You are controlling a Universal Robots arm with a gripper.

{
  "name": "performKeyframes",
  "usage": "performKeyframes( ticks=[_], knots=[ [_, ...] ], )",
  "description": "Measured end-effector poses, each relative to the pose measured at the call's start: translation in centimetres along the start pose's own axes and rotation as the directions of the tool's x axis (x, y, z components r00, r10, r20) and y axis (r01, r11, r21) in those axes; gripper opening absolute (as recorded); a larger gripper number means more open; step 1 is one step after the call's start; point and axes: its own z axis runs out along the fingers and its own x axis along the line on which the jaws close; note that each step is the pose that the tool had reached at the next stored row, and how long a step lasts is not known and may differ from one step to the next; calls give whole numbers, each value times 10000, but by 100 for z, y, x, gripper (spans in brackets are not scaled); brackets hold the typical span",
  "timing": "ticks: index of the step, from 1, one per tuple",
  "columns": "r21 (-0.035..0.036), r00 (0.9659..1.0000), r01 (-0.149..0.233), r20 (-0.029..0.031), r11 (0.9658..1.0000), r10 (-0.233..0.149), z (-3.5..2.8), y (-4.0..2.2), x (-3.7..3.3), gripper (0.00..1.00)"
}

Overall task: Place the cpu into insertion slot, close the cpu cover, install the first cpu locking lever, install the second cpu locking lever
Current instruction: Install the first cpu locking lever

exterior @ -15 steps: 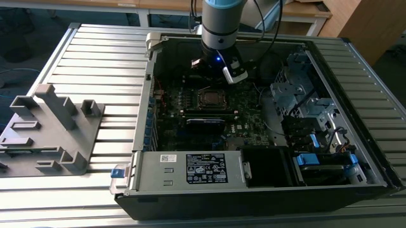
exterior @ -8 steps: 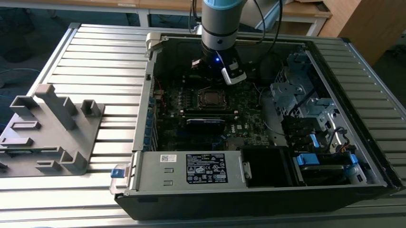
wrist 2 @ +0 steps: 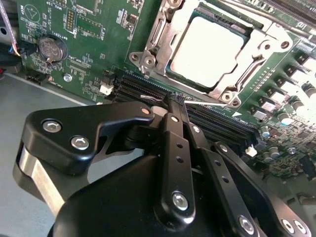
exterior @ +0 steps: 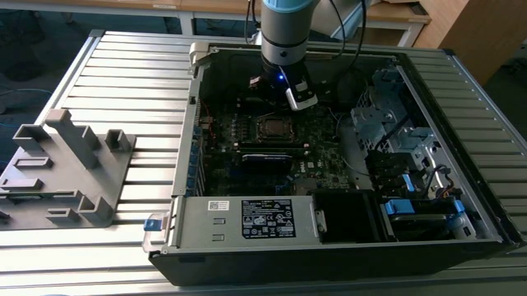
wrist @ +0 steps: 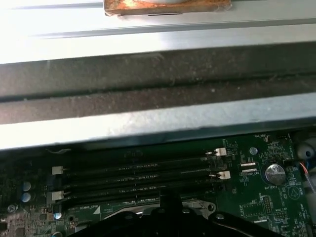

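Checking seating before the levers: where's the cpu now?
In the second wrist view, the cpu sits in the insertion slot, framed by the cpu cover, beside the memory slots and just beyond the gripper.

Exterior view: high, well back from dark green motherboard, tilted down into open black computer case.
Second wrist view: close above motherboard, oblique, facing silvery-rimmed square insertion slot; slot shared with exterior view.
First wrist view: low at motherboard edge.
Both wrist views share long black memory slots.
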Motion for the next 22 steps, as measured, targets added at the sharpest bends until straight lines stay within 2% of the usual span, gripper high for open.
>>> performKeyframes(
  ticks=[4,8,11,15,19,22],
  knots=[
    [0,10000,-62,13,10000,62,7,7,3,10],
    [14,9994,-333,76,9994,333,20,7,5,10],
    [34,9973,-719,163,9974,719,28,7,5,10],
    [42,9954,-932,212,9956,931,34,15,7,10],
    [51,9919,-1240,283,9923,1238,42,26,9,10],
    [53,9913,-1284,293,9917,1282,43,28,9,10]
  ],
)
